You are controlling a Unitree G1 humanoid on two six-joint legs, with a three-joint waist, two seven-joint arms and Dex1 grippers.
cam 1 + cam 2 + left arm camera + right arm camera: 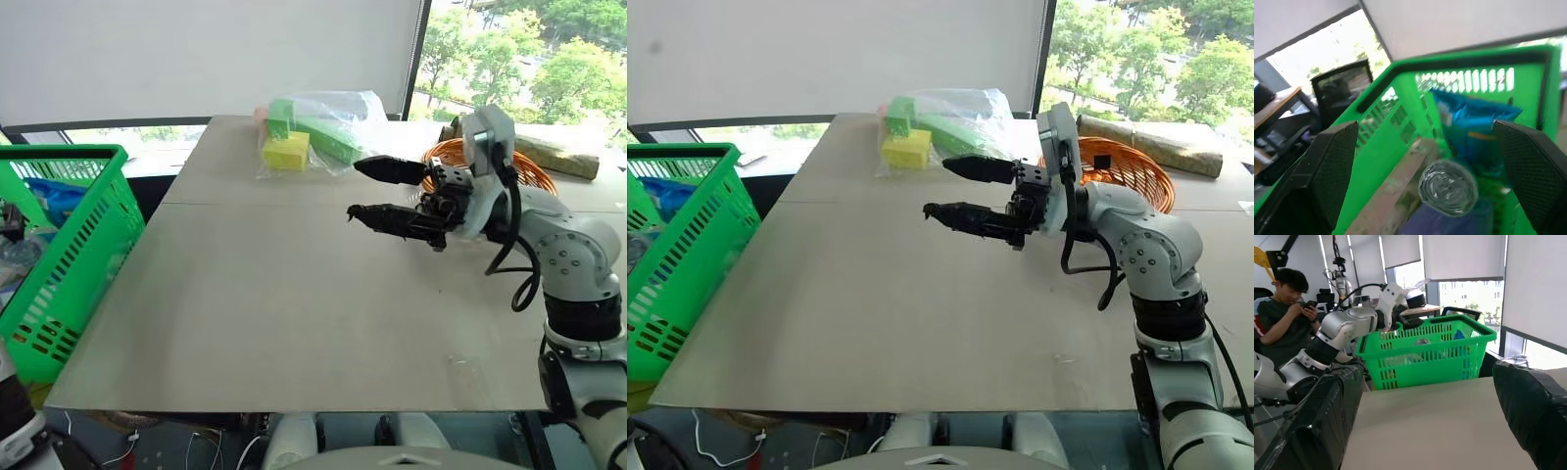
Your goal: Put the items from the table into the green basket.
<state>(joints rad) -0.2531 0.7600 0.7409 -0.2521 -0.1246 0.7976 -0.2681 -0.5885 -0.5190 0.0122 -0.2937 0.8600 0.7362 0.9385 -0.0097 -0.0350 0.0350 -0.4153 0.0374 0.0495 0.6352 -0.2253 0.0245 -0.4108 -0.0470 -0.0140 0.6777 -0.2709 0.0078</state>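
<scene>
The green basket (69, 264) stands off the left edge of the beige table (294, 323). My left gripper (1425, 127) hangs over the basket's inside, open, its two fingers wide apart and touching nothing. Below it the slim can (1447, 188) lies in the basket with its silver top towards the camera, on something purplish (1442, 223). The right wrist view shows the left arm over the basket (1420, 357). My right gripper (355, 188) is open and empty above the table's right half, pointing left.
A clear bag of green and yellow blocks (309, 132) lies at the table's far edge. An orange wicker bowl (1127, 171) sits behind my right arm. A blue packet (1469, 122) lies in the basket. A person (1283, 308) sits beyond the basket.
</scene>
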